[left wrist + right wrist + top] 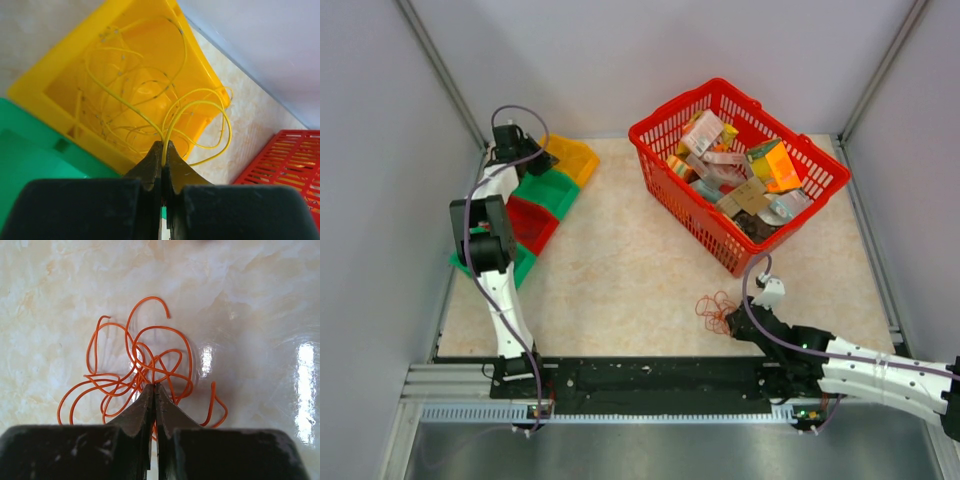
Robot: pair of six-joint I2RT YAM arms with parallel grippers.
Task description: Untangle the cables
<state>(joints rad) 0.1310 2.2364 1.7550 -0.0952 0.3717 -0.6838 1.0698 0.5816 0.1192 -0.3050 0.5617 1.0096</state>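
A yellow cable hangs in thin loops over the yellow bin. My left gripper is shut on it, with a strand pinched between the tips. In the top view the left gripper is over the yellow bin at the back left. An orange-red cable lies in a tangle on the table. My right gripper is shut at its near edge, with strands between the tips. In the top view the orange-red cable lies just ahead of the right gripper. No blue-grey or purple cables lie on the table.
A row of bins runs along the left side: yellow, green, red and green. A red basket full of packets stands at the back right, and its corner shows in the left wrist view. Grey walls surround the table.
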